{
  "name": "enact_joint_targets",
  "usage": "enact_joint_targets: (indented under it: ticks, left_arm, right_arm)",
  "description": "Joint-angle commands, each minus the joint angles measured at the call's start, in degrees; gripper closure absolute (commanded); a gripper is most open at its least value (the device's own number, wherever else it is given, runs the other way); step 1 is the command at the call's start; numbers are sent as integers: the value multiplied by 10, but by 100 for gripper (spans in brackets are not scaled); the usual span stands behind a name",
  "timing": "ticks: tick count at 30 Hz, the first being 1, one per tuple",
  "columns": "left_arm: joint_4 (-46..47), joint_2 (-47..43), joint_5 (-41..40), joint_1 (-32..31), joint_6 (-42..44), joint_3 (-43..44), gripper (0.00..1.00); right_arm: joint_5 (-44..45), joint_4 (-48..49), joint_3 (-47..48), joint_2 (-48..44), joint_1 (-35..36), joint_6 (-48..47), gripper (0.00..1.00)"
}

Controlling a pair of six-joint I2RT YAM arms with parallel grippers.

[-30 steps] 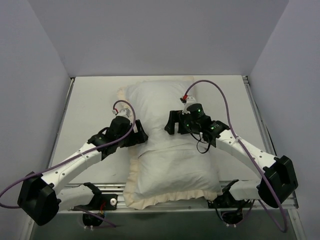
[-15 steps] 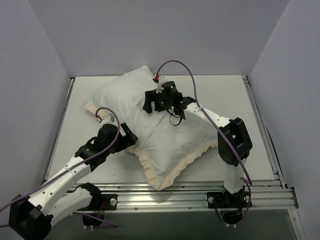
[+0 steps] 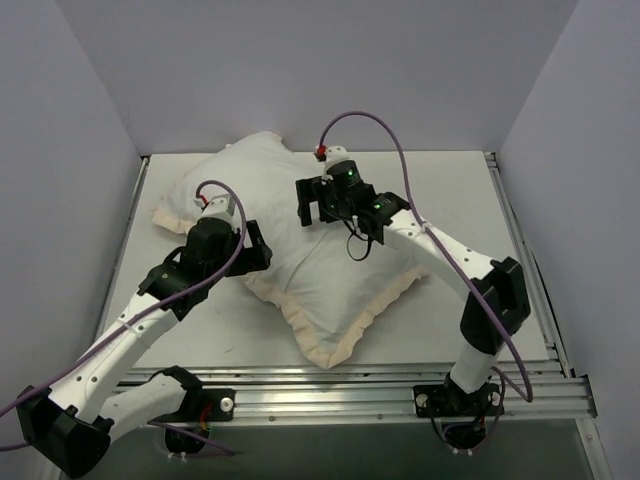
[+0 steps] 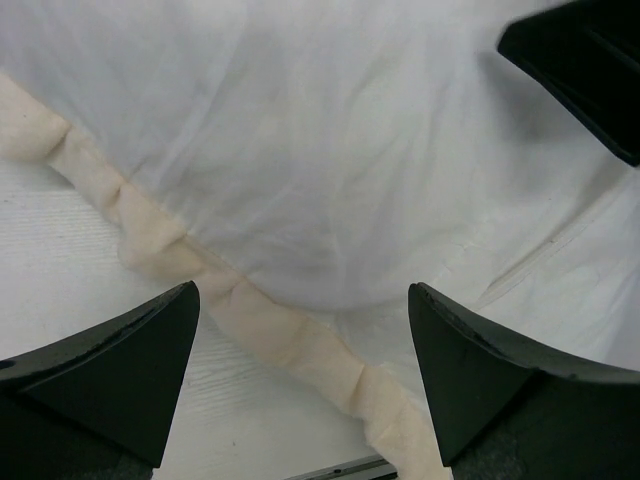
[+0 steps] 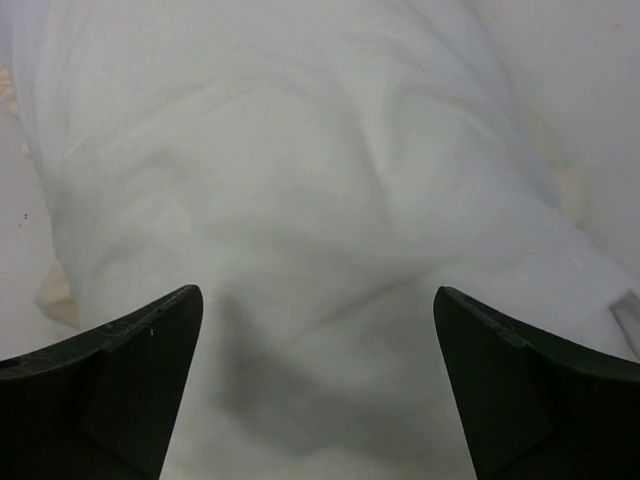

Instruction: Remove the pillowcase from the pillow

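The pillowcase [image 3: 325,275] lies slantwise on the table, white side up, its cream frill [image 3: 345,335] along the near edge. It bulges full; the pillow itself is hidden inside it. My left gripper [image 3: 262,258] stands open at the cover's near left edge, and the frill [image 4: 250,320] runs between its fingertips with nothing pinched. My right gripper [image 3: 310,203] hangs open just above the cover's far middle. Only wrinkled white fabric [image 5: 330,200] lies below its spread fingers [image 5: 120,370], which hold nothing. One right finger [image 4: 590,60] shows in the left wrist view.
The white table [image 3: 480,250] is walled on three sides by grey panels. A metal rail [image 3: 400,385] runs along the near edge, also visible as the rail [image 4: 340,468] in the left wrist view. Purple cables loop over both wrists.
The covered pillow has swung from lengthwise to slantwise and slid toward the back left. The right gripper went with it to the far middle and spread wider. The left arm shifted left.
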Motion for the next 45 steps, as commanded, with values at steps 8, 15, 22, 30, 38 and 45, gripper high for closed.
enact_joint_targets:
  ticks: [8, 15, 22, 30, 38, 45]
  left_arm:
    - [65, 113, -1, -14, 106, 119, 6]
    - [75, 194, -2, -26, 123, 188, 6]
    - [103, 247, -3, -37, 128, 213, 6]
    - [109, 303, -31, -37, 78, 176, 6]
    - [104, 312, -66, -23, 18, 119, 6]
    - [108, 289, -61, -10, 10, 79, 6]
  right_arm:
    - [187, -82, -163, -202, 22, 121, 4]
    - [194, -61, -184, -204, 32, 154, 3]
    - [225, -42, -194, -179, 33, 170, 3]
    - [226, -39, -216, -148, 31, 180, 18]
    - [234, -59, -300, -192, 13, 207, 55]
    - [202, -51, -414, -267, -38, 243, 81]
